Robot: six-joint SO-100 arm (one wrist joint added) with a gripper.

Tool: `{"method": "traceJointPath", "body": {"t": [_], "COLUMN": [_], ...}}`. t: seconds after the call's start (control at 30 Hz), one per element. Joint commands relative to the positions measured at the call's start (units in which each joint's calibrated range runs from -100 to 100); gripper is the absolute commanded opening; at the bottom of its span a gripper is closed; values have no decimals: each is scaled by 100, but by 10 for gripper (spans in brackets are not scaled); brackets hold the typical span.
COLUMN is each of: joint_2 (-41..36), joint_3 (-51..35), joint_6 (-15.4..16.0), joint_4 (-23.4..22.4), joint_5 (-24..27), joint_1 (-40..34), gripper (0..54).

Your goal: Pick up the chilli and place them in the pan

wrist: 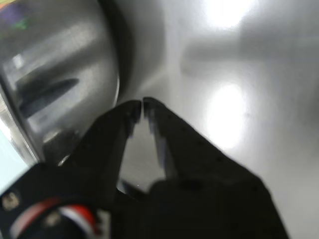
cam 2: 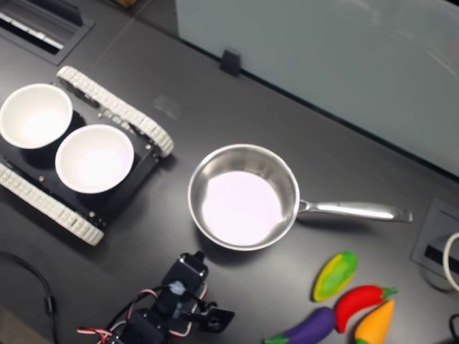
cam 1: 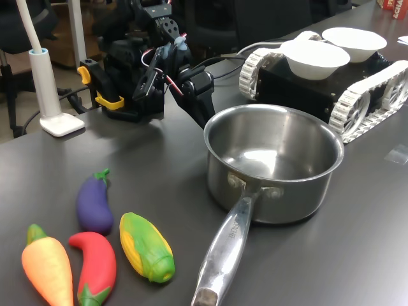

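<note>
The red chilli [cam 1: 95,261] [cam 2: 358,297] lies on the dark table among the other toy vegetables, far from the arm. The steel pan [cam 1: 274,191] [cam 2: 287,179] stands empty mid-table, its long handle [cam 1: 223,255] pointing toward the vegetables. My gripper [wrist: 142,107] [cam 1: 205,115] [cam 2: 196,258] hangs low beside the pan's outer wall [wrist: 60,89], on the side away from the handle. Its black fingertips nearly touch and hold nothing.
A purple eggplant [cam 1: 94,204], a corn cob [cam 1: 146,247] and an orange carrot [cam 1: 46,271] lie around the chilli. A tracked vehicle [cam 1: 357,95] carrying two white bowls [cam 2: 93,158] stands next to the pan. A white lamp base [cam 1: 60,122] and cables sit near the arm's base.
</note>
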State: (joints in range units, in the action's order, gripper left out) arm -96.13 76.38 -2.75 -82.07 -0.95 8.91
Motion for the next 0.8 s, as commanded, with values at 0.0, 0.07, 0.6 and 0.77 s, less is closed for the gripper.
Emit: {"method": "traceJointPath", "body": {"t": [0.0, 0.07, 0.6, 0.77], "joint_2": [60, 60, 60, 60], "joint_3": [-91, -91, -101, -101], "joint_6": [40, 40, 40, 40], "joint_4": [296, 296, 288, 279], "joint_5": [-39, -49, -24, -68], "joint_1": [61, 38, 61, 26], "gripper": [0, 0, 0, 0]}}
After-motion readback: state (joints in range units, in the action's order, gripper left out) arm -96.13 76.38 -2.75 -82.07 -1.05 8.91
